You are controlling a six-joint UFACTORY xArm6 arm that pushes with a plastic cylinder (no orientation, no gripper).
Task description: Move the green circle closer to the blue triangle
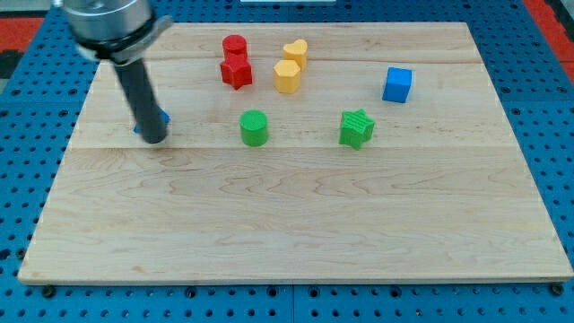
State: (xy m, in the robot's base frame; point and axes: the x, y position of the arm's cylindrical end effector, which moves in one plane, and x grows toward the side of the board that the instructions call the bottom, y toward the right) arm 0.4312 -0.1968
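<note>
Pincer: none fitted, so no spread or pinch to report; my tip (154,140) rests on the counter (296,233), touching the mostly hidden blue triangle (164,117). Green circle (254,127) stands apart to the view's right of that triangle, gap unclosed. Task judged not yet advanced. Beyond the circle: green star (357,128), red blocks (236,63), yellow blocks (290,67), blue cube (397,84). No containers present

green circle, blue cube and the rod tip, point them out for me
green circle (254,127), camera view, on its ribbed side below the top face
blue cube (397,85), camera view, on its front face
my tip (153,139), camera view, very end of the rod, left of the green circle, against a mostly hidden blue block
</note>
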